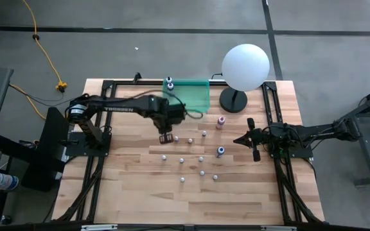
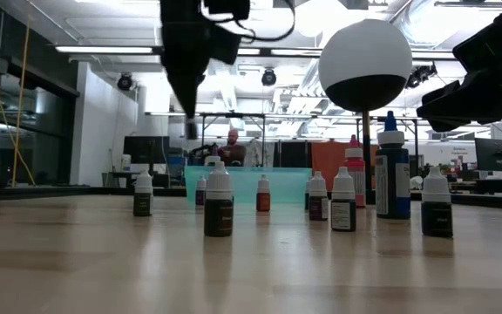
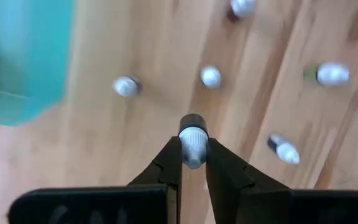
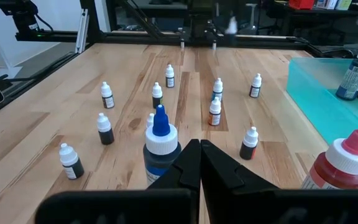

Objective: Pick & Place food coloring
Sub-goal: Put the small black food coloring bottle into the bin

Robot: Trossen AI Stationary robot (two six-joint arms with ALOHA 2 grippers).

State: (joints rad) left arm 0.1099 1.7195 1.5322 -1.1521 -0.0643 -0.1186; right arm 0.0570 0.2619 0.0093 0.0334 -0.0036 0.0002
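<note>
Left gripper (image 3: 193,157): over the table's middle, just in front of the teal tray; jaws drawn narrow on the white cap of one small bottle (image 3: 192,144), which sits between the two fingertips with its dark body pointing away from the wrist.
Held bottle, height: lifted clear of the wood; not in contact with the table.
Right gripper (image 4: 199,163): at the table's right side, jaws pressed together with nothing between them, pointing toward the bottles.
Food coloring (image 1: 191,159): small white-capped bottles standing scattered on the wooden table (image 1: 140,192); a blue bottle (image 1: 220,151) and a pink bottle (image 1: 221,120) stand toward the right.
Teal tray (image 1: 194,96): at the table's far edge, holding two blue-capped bottles (image 1: 169,83) in its left corner.
Globe lamp (image 1: 245,67): right of the tray.
</note>
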